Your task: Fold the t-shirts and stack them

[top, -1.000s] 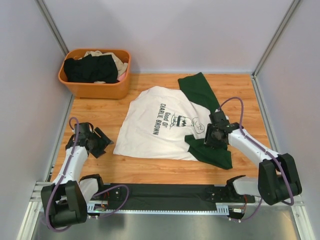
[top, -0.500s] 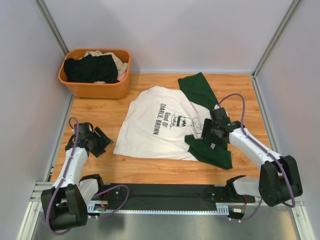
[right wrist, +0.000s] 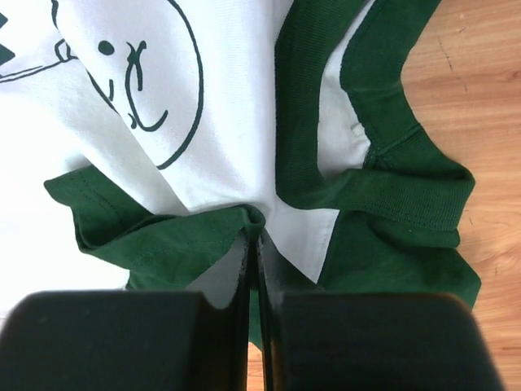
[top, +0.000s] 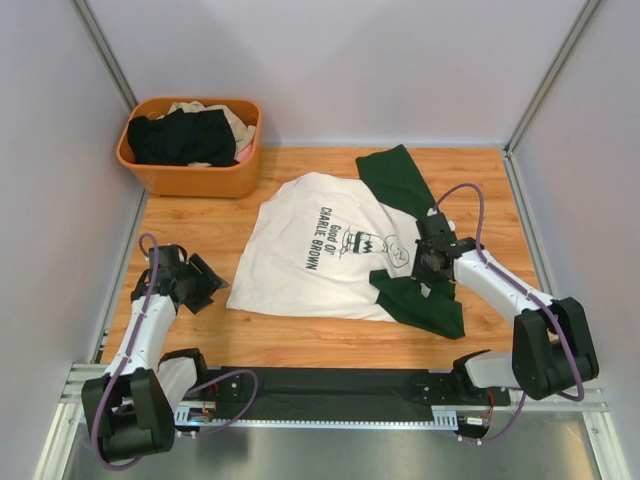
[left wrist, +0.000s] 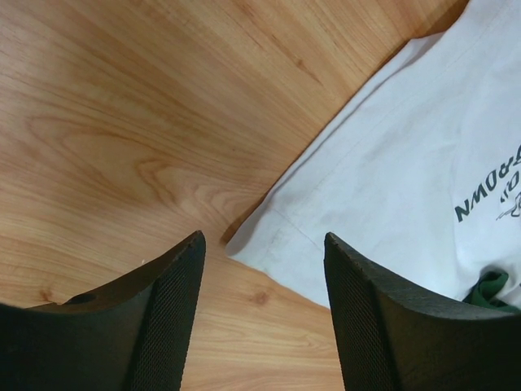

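Right end effector point(right wrist: 252, 238) has closed, pinching the t-shirt point(right wrist: 203, 122) beneath it. Left end effector point(left wrist: 262, 238) spread; we find nothing folded yet.

From the top view I read one print, the lettering point(top: 325, 238) "Good Ol' CHARLIE BROWN". It stands in dark letters on the white front of the t-shirt point(top: 285, 265), its lines running sideways beside a small cartoon drawing point(top: 365, 243). Through the left wrist camera I catch only the tail of it, "ROWN" point(left wrist: 487, 195), upside down at the right edge of the same white cloth.
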Controlling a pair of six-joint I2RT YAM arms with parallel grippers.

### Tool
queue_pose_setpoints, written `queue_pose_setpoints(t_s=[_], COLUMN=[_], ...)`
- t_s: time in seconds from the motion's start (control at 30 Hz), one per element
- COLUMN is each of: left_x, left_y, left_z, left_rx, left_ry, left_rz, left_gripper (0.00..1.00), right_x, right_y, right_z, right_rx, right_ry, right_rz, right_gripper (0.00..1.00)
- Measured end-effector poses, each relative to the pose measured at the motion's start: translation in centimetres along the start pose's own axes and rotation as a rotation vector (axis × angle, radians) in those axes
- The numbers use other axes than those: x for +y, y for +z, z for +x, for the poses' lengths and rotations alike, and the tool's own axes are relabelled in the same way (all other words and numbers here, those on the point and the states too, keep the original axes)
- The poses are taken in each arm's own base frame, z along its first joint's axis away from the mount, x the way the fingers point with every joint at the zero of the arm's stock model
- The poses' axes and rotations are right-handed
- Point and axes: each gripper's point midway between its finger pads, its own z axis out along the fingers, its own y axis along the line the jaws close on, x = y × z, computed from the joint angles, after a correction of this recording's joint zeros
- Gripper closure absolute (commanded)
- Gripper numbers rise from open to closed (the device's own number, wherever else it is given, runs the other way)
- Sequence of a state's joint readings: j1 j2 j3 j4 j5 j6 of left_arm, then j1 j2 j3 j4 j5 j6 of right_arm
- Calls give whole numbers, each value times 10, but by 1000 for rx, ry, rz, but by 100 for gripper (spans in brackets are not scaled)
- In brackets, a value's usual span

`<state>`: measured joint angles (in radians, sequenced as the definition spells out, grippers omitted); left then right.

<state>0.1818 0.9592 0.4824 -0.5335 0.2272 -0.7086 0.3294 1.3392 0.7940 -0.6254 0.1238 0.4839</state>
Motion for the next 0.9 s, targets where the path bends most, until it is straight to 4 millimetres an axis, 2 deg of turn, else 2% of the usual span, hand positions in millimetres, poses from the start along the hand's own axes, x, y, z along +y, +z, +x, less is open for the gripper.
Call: queue_pose_setpoints(t_s=[0.17,0.4,0.53,0.77,0.9], left_x=[-2,-6,-8,-12,-5], left_y=[0,0,1,5,12], left_z=[3,10,20,48,61], left_rx=[6,13,26,85,131], left_ry=[13,37,62,136,148], left_rz=[5,15,17,7,-34], left_gripper=[31,31,27,27,28], right_x=[0,4,5,0,-1], right_y=[-12,-69,-94,-105,-105], right_z=[-3,-34,-42,-38,-36], right_rx=[-14,-161,-218,-234,-226], right_ry=[4,22,30,33,31], right_rz=[-4,-60,-92,-96,-92], right_gripper=[100,99,100,100,100])
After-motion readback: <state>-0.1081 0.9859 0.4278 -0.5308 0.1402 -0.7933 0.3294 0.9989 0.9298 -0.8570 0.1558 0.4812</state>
